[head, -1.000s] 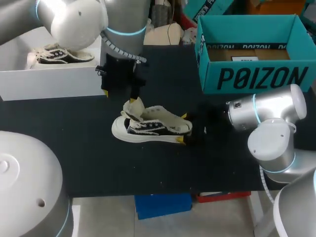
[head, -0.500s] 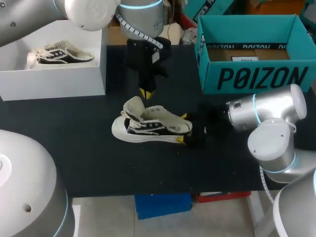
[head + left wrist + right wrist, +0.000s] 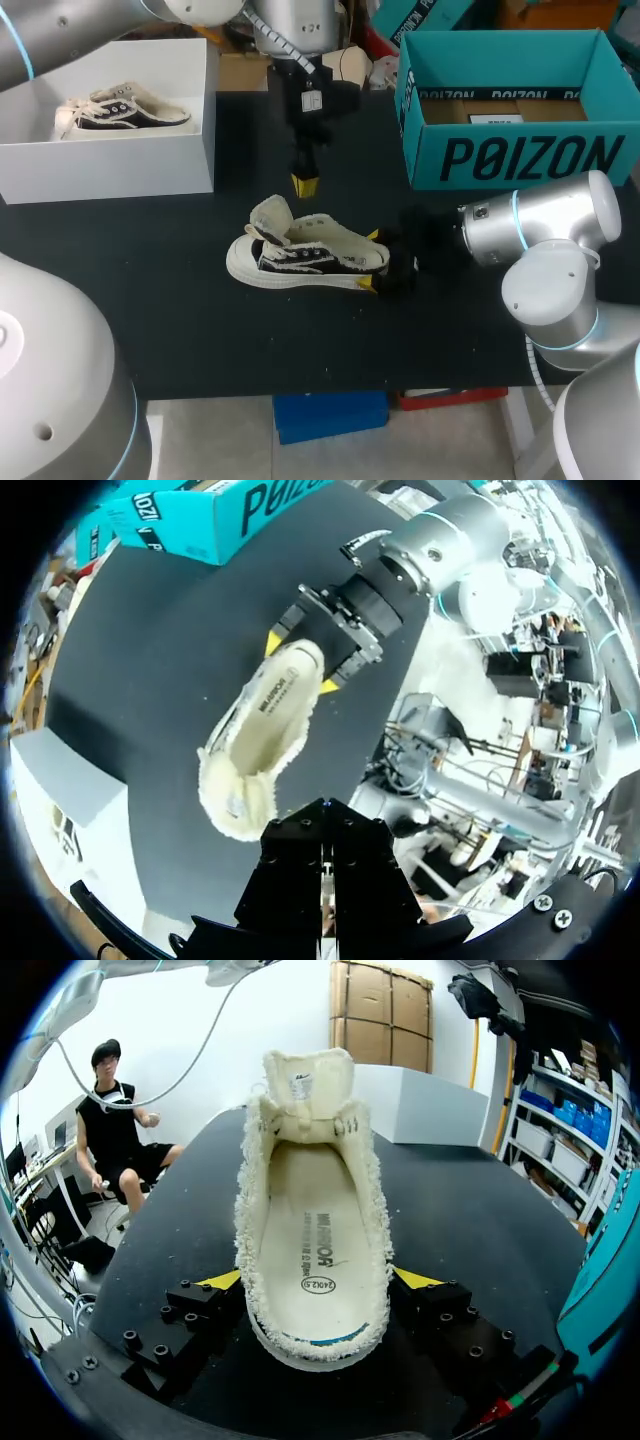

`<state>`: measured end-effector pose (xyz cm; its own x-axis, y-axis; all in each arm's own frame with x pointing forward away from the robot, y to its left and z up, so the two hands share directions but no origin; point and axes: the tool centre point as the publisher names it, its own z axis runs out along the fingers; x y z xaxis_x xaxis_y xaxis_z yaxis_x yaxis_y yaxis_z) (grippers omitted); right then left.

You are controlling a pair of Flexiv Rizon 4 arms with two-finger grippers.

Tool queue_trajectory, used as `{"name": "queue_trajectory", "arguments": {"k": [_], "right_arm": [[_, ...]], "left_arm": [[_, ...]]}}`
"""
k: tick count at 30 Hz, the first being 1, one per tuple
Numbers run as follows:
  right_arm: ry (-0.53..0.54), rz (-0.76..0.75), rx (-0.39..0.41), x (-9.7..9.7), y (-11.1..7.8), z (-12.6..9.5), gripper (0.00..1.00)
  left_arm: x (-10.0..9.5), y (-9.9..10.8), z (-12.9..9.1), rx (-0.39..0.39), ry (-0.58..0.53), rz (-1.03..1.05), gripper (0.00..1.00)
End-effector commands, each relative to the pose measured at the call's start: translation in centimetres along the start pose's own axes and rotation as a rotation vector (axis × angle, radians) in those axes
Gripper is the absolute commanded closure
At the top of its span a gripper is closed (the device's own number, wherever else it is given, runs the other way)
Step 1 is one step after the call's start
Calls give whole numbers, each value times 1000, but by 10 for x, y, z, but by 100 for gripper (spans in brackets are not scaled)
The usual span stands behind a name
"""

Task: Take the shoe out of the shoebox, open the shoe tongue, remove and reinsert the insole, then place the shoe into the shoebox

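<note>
Nearest the robot, the right arm came in low from the right side, and its hand (image 3: 369, 261) was clamped on the heel of the cream-and-black fleece-lined canvas shoe (image 3: 310, 258), one yellow tip pressed against each side. The shoe stood upright on its sole about mid-way across the black desk (image 3: 200, 320), out of any box. Its long axis ran roughly along the desk's near edge: heel toward the right hand, toe toward the robot's left. The padded cream tongue (image 3: 270, 214) was folded up and back over the toe, so the mouth lay open, and the printed cream insole (image 3: 318, 1240) lay flat inside.

By my reading the tongue step was done and the insole step was in hand – though whether the insole had already been out and back I could not tell. If not, the next move called for the left hand to open, come down into the mouth and pinch the insole's edge while the right kept the heel pinned.

Just beyond the shoe, the left hand (image 3: 305, 184) hung above the desk, its tips together on nothing.

Farthest off sat an open white box (image 3: 110, 170) holding a matching shoe (image 3: 125, 108) (the likelier shoebox) and, to the right, a teal cardboard box (image 3: 520, 155).
</note>
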<state>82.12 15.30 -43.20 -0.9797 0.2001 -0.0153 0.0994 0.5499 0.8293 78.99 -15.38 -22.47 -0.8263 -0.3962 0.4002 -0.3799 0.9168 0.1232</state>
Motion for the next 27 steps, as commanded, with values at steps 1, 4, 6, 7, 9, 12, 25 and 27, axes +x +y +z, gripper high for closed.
{"name": "queue_trajectory", "arguments": {"k": [1,4,6,7,9,12,25,27], "right_arm": [[-1,2,4,-1,0,0,100],[-1,2,4,-1,0,0,100],[-1,2,4,-1,0,0,100],[-1,2,4,-1,0,0,100],[-1,2,4,-1,0,0,100],[-1,2,4,-1,0,0,100],[-1,2,4,-1,0,0,100],[-1,2,4,-1,0,0,100]], "left_arm": [[-8,-9,0,-215,216,593,100],[-11,-10,-4,-98,157,620,100],[-12,-12,-5,-36,98,618,100],[-13,-12,-6,-18,82,624,100],[-13,-14,-5,7,14,621,100],[-13,-15,-5,43,-40,625,100],[-26,-21,-4,71,-80,507,100],[-26,-21,-4,71,-80,507,100]]}}
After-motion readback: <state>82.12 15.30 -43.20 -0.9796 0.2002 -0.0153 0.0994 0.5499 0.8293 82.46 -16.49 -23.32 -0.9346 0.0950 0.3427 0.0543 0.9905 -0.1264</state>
